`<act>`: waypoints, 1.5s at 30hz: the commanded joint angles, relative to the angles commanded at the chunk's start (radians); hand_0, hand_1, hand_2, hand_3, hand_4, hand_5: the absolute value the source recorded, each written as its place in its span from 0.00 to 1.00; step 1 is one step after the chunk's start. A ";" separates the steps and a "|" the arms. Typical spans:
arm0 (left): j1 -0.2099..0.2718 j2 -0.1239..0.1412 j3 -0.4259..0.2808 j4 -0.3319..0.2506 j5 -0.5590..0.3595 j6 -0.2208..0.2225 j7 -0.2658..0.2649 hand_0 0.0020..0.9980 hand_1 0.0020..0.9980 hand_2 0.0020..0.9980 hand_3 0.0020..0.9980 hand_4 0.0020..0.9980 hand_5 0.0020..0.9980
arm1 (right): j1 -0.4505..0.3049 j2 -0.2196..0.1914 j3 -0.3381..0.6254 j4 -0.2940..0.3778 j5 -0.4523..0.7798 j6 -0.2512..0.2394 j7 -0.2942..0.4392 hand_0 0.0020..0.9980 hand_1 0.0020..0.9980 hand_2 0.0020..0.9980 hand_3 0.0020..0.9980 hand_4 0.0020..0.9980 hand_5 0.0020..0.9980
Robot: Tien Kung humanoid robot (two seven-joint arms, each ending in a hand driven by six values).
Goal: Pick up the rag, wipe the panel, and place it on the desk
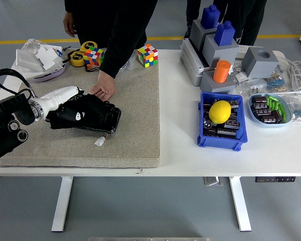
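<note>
A: Left side status?
B: Robot's left hand (65,95) comes in over the grey felt mat (135,145), white fingers closed on the crumpled black cloth rag (78,110).
A: Rag where?
B: Bunched on the left end of the flat black rectangular panel (108,120), which lies on the mat.
A: Anyone else touching it?
B: A person's hand (103,90) presses the panel's far edge, fingers curled down. Blue plastic bin (220,138) with a yellow lemon (220,111) sits well to the right.
</note>
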 joint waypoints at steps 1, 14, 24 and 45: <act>0.000 -0.002 -0.002 -0.008 0.003 0.000 0.002 0.35 0.46 0.56 0.57 0.51 0.00 | 0.000 0.000 -0.001 0.000 0.000 0.000 0.000 0.73 0.69 0.68 0.59 1.00 0.50; -0.006 -0.013 -0.032 -0.081 0.017 0.001 0.020 0.35 0.47 0.56 0.58 0.51 0.00 | 0.002 0.002 -0.011 -0.002 0.006 0.001 -0.001 0.73 0.69 0.68 0.59 1.00 0.50; 0.017 0.019 -0.035 0.004 0.004 0.002 0.007 0.35 0.46 0.56 0.57 0.51 0.00 | -0.001 0.003 -0.009 -0.003 0.008 0.001 -0.002 0.73 0.69 0.68 0.59 1.00 0.50; 0.041 0.114 -0.109 0.056 0.023 -0.008 0.004 0.35 0.46 0.56 0.58 0.51 0.00 | -0.005 0.004 0.001 -0.004 0.008 0.000 -0.001 0.73 0.69 0.68 0.59 1.00 0.50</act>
